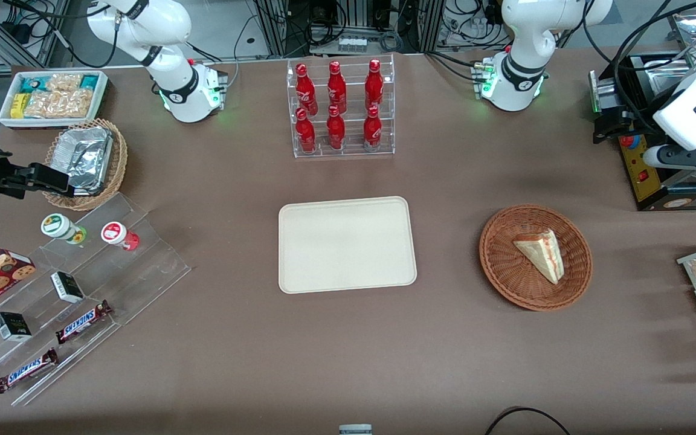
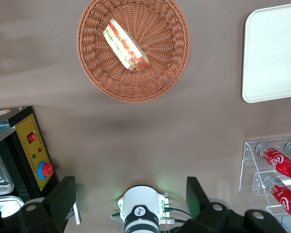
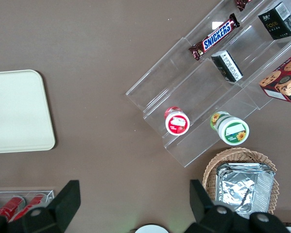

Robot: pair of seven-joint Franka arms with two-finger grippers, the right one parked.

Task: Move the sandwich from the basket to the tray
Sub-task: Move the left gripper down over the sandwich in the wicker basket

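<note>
My gripper point(image 2: 130, 191) is up high, fingers spread wide and gripping nothing, hanging over bare table near my base, farther from the front camera than the basket point(image 1: 536, 257). There's the sandwich point(image 1: 541, 254), lying flat in the basket, cut edge with its red and green filling turned toward my end of the table. The tray point(image 1: 347, 244) waits bare, toward the parked arm's end from the basket. I reckon that wedge is light and soft, squashes easily, layers liable to slide. Best bet: close gently across the two bread faces at the thick middle, not the thin tip.
</note>
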